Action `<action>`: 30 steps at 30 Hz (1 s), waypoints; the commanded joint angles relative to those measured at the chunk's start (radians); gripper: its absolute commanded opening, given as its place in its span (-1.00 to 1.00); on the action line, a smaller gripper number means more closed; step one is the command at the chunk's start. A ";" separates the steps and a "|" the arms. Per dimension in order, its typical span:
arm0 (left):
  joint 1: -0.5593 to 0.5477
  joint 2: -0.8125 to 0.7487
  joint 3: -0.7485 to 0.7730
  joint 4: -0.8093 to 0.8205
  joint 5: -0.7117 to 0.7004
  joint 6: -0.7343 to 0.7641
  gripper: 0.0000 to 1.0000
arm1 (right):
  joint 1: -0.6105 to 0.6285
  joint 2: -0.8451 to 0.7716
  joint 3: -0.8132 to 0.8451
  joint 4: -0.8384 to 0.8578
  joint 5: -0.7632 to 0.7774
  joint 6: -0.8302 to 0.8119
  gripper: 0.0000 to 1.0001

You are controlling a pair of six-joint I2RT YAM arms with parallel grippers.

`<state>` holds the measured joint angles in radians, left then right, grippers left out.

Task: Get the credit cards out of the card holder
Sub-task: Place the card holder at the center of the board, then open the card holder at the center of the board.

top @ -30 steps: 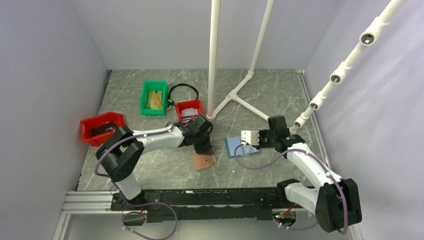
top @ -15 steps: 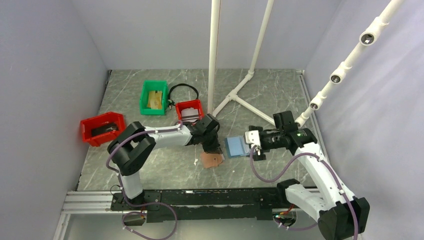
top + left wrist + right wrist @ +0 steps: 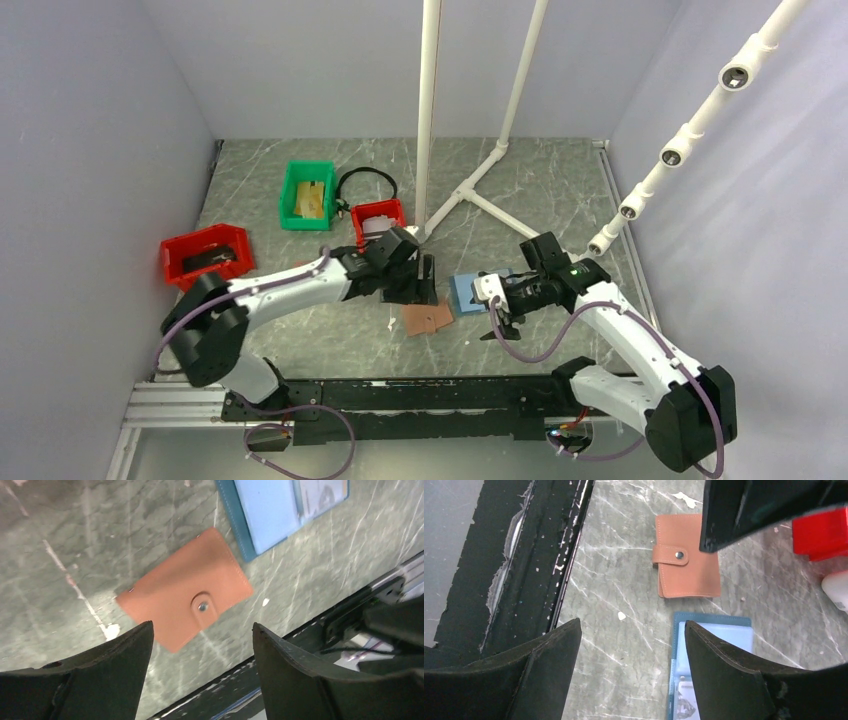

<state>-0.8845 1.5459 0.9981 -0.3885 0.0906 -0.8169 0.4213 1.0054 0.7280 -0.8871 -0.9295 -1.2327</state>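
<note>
The card holder [image 3: 185, 595] lies snapped shut beside an open blue holder [image 3: 711, 645] sleeving a card [image 3: 320, 495]. Left gripper [image 3: 200, 630] and right gripper [image 3: 631, 630] jaws gape, empty.

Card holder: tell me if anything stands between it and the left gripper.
Nothing visible does. The left gripper is open above the closed card holder, which lies flat on the table. The blue holder lies beside it, not over it.

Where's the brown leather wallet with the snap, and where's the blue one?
Brown leather-look card holder [image 3: 170, 590], left wrist view, front face.
Blue bifold holder [image 3: 270, 510], left wrist view, pale inner page.
</note>
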 commanded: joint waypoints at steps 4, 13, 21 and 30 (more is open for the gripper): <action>-0.002 -0.072 -0.122 0.020 -0.086 0.402 0.53 | 0.025 0.015 -0.001 0.050 -0.033 0.054 0.55; 0.042 -0.051 -0.127 0.149 -0.047 0.628 0.50 | 0.025 0.025 -0.006 0.048 -0.029 0.058 0.54; 0.126 0.025 -0.185 0.285 0.235 0.608 0.30 | 0.025 0.023 -0.009 0.048 -0.025 0.059 0.54; 0.128 0.119 -0.204 0.303 0.275 0.535 -0.39 | 0.026 0.033 -0.006 0.039 -0.028 0.061 0.53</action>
<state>-0.7555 1.6337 0.8116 -0.0834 0.3241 -0.2554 0.4423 1.0374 0.7238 -0.8600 -0.9253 -1.1736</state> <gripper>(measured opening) 0.398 0.768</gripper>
